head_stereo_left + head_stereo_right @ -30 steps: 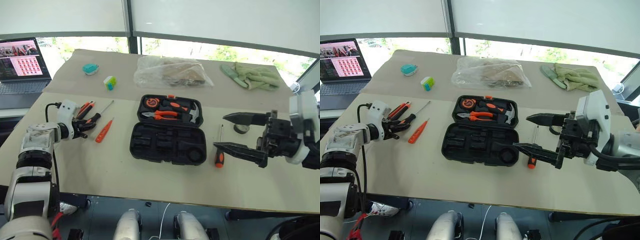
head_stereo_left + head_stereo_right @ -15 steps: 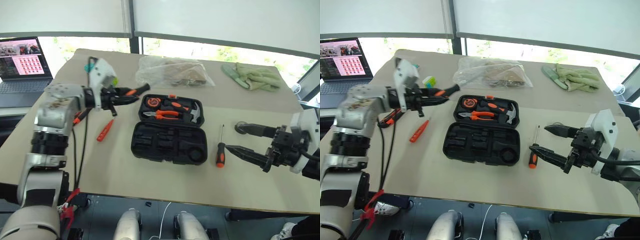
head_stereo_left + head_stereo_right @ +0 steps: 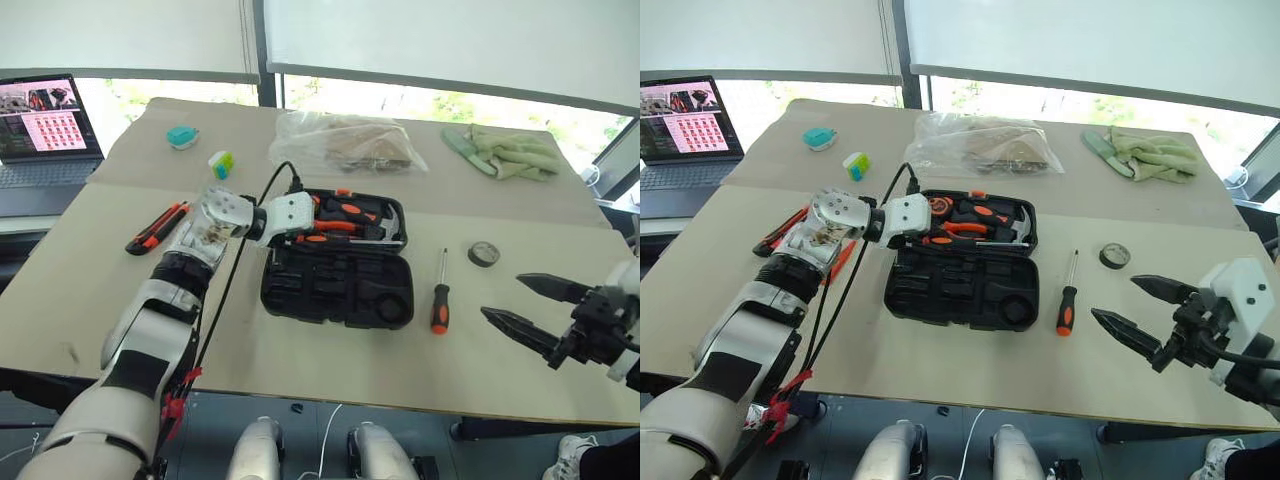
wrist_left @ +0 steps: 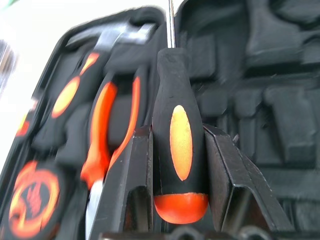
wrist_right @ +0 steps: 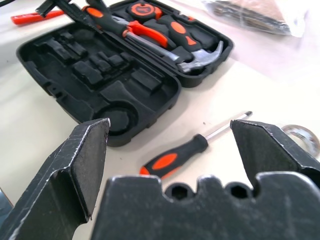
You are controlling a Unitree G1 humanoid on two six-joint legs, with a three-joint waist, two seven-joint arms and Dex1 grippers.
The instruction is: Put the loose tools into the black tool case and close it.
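Broadly, the beige surface carries everything, and the black tool case lies open near its middle, lid half away from the robot and slotted half toward it. The lid half already holds a hammer, pliers and a round orange tape measure, each pressed into a moulded recess; the near half is bare slots, which is presumably where the loose tools belong.

The left hand reaches in over the case's left end. Its two black fingers are closed on the handle of a black-and-orange screwdriver, gripping the thick part with the steel shaft pointing ahead over the recesses, a hold that seems meant to let the tool be laid lengthwise into a slot. The right hand hangs off to the right above the surface with its fingers spread wide and nothing between them, probably kept clear while the left arm works.

Four pieces lie outside the case. The second black-and-orange screwdriver rests just right of the case, tip pointing away from the robot. The orange-and-black utility knife lies well to the left, and the slim orange screwdriver shows beyond the case's left end. The small dark tape roll sits right of the case, past the screwdriver.
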